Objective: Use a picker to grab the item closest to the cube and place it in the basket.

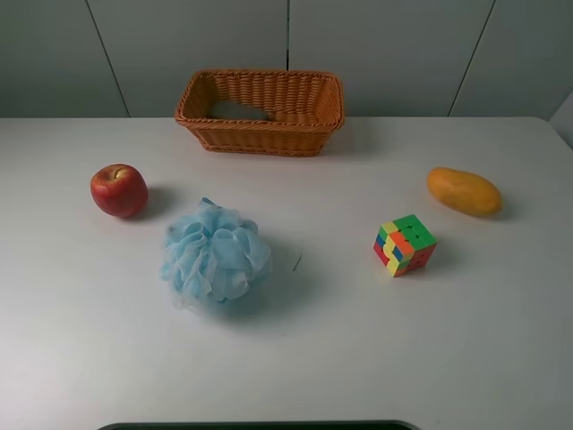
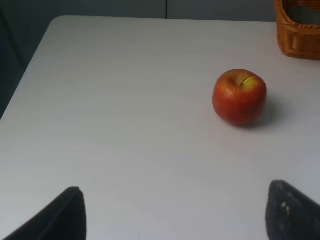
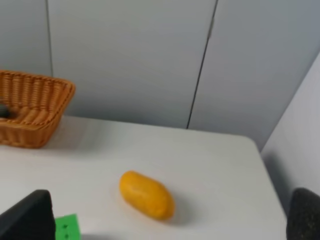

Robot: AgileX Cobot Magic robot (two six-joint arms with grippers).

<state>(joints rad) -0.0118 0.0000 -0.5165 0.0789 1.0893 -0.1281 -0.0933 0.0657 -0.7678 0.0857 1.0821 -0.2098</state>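
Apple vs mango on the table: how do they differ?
The apple is red and round; the mango is orange-yellow and oblong. The apple stands stem-up, the mango lies on its side. The apple sits on the left side, the mango on the right near the cube. Both rest loose on the table.

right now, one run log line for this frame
item: in basket | cube: on table | left gripper: closed, empty | right gripper: open, empty
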